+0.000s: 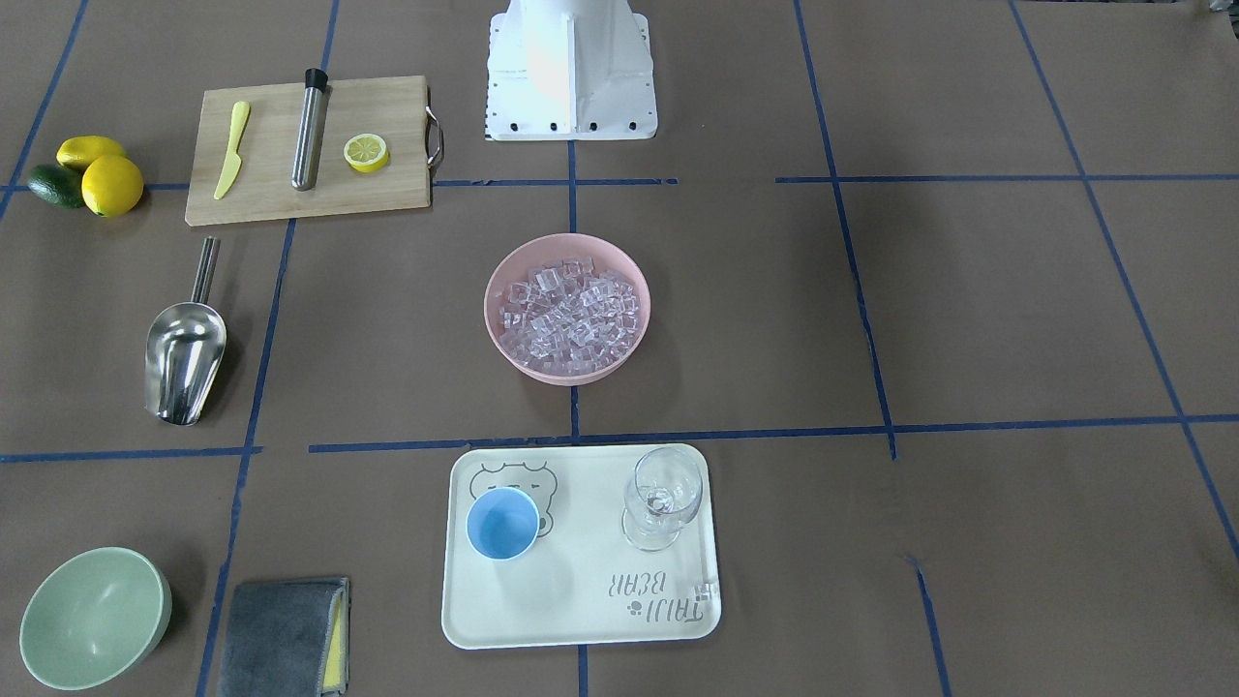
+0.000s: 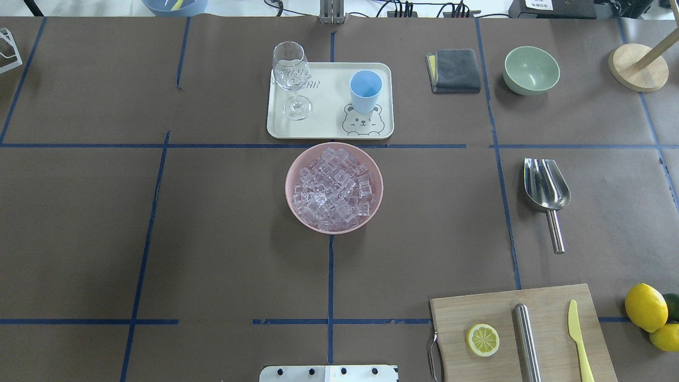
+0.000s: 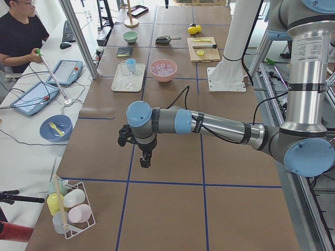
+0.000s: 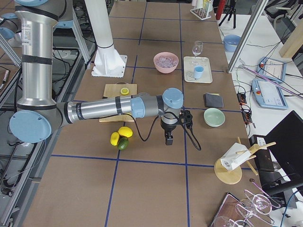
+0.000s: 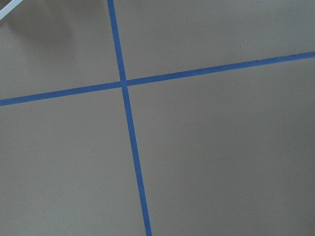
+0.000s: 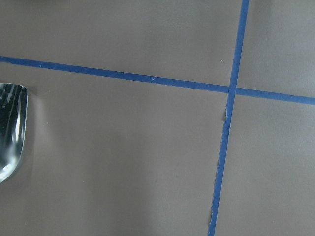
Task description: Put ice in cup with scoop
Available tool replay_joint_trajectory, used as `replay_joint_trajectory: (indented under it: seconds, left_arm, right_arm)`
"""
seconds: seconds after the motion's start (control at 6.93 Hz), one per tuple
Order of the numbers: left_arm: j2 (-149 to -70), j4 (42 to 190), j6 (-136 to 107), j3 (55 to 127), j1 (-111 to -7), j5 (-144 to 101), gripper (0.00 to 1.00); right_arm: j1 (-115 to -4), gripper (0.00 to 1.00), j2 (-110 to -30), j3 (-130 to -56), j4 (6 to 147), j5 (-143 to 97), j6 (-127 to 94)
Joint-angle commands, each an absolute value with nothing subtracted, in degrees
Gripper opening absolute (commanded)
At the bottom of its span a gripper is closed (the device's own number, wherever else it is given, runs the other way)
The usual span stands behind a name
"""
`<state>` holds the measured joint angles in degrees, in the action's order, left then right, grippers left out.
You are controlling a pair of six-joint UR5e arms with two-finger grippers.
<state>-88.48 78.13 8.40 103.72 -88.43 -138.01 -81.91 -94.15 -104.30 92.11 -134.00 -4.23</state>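
The ice (image 2: 334, 188) fills a pink bowl (image 2: 293, 175) at the table's middle. The light-blue cup (image 2: 365, 87) stands upright on a cream tray (image 2: 329, 124), just beyond the bowl. The steel scoop (image 2: 546, 185) lies flat on the table on the robot's right; its edge shows in the right wrist view (image 6: 10, 147). My right gripper (image 4: 169, 139) hangs above the table past the scoop, near the lemons. My left gripper (image 3: 145, 159) hangs over bare table far to the left. Both show only in the side views, so I cannot tell whether they are open or shut.
A wine glass (image 2: 290, 79) stands on the tray beside the cup. A grey cloth (image 2: 454, 70) and a pale green bowl (image 2: 531, 69) lie at the far right. A cutting board (image 2: 551, 313) holds a lemon half, a steel cylinder and a yellow knife. Lemons (image 2: 645, 306) lie beside it.
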Motion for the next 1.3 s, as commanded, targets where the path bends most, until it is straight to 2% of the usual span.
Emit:
replay_joint_trajectory:
  seconds: [0.0,0.29,0.72,1.16]
  left_arm:
    - [-88.4,78.1,8.6,104.1,-88.4,-138.5,1.0]
    - [-88.6,81.7,8.8,106.2,-86.4,-142.5,1.0]
    - [-88.8,103.7,8.4,106.2,-70.8,-144.2,1.0]
    - [-93.5,124.1,8.2,104.2,-58.2,-143.7,1.0]
  right_arm:
    - [-81.8,1.0,-94.0,-104.4,92.2,-134.3,-4.3]
    - [-81.3,1.0,-94.0,-104.8,92.0,-137.2,-4.2]
    - [-75.8,1.0,-94.8,-106.5,82.1,-139.1,-15.4]
    - [-71.0,1.0,-98.2,-106.6,69.8,-139.1,-26.0]
